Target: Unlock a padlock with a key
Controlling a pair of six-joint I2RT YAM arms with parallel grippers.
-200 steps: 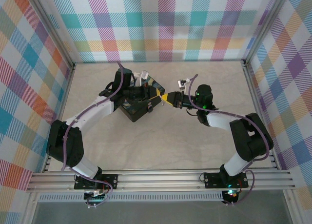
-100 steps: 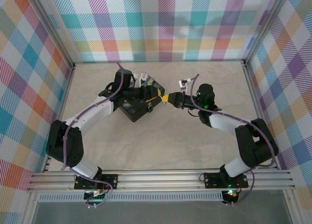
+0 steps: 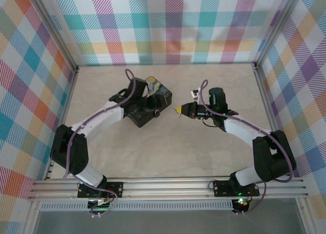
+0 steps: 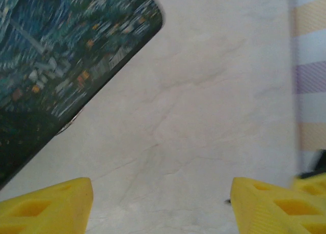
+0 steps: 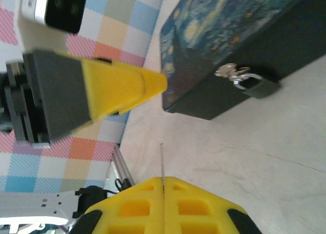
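Jaws of the left gripper (image 4: 161, 190) stand open, its 2 yellow fingers (image 4: 48, 206) wide apart with bare marbled tabletop (image 4: 204, 117) between them and nothing held. In the left wrist view the box (image 4: 61, 55), dark with a starry-night picture on its lid, lies toward 10 o'clock, apart from both fingers. From above, the box sits a little toward 11 o'clock of the tabletop's middle, with the end of the left arm over its 10 o'clock part. The padlock (image 5: 257, 86) hangs on the box's side wall, the one that faces 5 o'clock in the top view. Its dark squarish body lies against the wall and its thin silvery shackle (image 5: 235, 73) runs through the box's clasp; whether it is latched I cannot tell. At 3 o'clock of the padlock, near but clear of it, is the right gripper (image 5: 163, 193), jaws closed on the key (image 5: 162, 160), a thin silvery blade standing edge-on from between the 2 yellow fingertips (image 5: 132, 203). In the right wrist view the padlock lies at 2 o'clock from the key's tip, well apart, and 1 yellow finger of the left gripper points at the box from 9 o'clock.
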